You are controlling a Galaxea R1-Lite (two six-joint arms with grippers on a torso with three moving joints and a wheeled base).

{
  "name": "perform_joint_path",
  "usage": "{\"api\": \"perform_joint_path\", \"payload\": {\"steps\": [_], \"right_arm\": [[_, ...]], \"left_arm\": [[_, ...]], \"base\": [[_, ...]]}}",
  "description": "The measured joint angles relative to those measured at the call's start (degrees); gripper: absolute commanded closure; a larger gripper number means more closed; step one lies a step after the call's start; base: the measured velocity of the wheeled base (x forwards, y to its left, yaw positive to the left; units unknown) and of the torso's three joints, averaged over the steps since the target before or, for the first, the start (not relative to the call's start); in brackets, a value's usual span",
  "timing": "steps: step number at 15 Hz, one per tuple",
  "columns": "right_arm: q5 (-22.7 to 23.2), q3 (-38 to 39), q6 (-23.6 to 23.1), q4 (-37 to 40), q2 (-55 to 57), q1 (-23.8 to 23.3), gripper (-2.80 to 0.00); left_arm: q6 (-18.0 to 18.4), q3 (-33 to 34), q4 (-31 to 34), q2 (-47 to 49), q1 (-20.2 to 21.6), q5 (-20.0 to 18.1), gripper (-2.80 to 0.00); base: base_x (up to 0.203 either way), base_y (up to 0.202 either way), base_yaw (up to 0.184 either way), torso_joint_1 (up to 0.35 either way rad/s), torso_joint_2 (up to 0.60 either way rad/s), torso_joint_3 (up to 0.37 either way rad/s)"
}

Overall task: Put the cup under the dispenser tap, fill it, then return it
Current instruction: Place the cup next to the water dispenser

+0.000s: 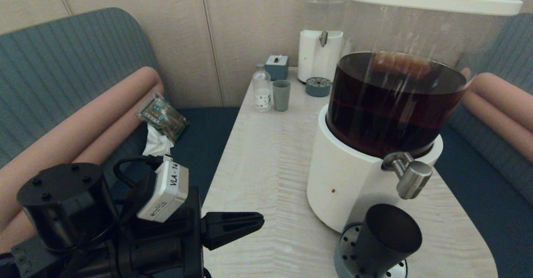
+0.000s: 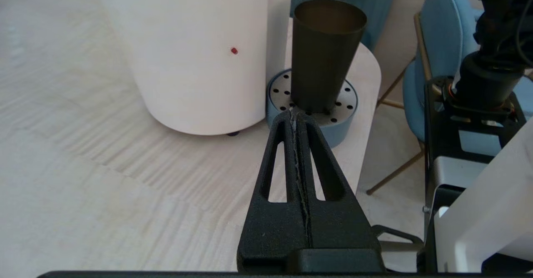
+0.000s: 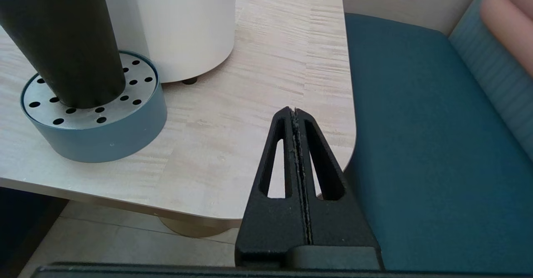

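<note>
Fingers of the left gripper (image 2: 295, 112) pressed together, holding nothing, tip aimed at the base of the small dark brown-black tapered plastic cup (image 2: 322, 57) from just beside it, above the pale wood-grain table (image 2: 104, 186). Right gripper (image 3: 295, 111) likewise pressed together and empty, low at the table's near corner beside the teal bench seat (image 3: 416, 144), probably parked. Cup stands upright on the round blue-grey perforated drip tray (image 1: 347, 244), directly below the stubby brushed-steel dispenser tap (image 1: 410, 178) of the big clear-tank white-base dispenser (image 1: 345, 178) with dark liquid: positioned to catch the pour. No stream visible; cannot tell whether anything is in it yet.

Counts: two grippers, two dispensers (smaller clear-liquid dispenser (image 1: 320, 57) at the far end), two drip trays, two tumblers (pale grey-green tumbler (image 1: 281, 95) far off), one clear bottle (image 1: 262, 88).
</note>
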Motion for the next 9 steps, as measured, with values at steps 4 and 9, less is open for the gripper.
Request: {"api": "perform_joint_path", "payload": {"steps": [4, 9], "right_arm": [[0.0, 0.0, 0.0, 0.0, 0.0, 0.0, 0.00], [0.0, 0.0, 0.0, 0.0, 0.0, 0.0, 0.00]], "left_arm": [[0.0, 0.1, -0.4, 2.6, -0.9, 0.0, -2.80], [1.6, -1.4, -0.3, 7.1, -3.8, 0.1, -2.80]], "base": [[0.000, 0.000, 0.000, 0.000, 0.00, 0.000], [0.000, 0.000, 0.000, 0.000, 0.00, 0.000]]}}
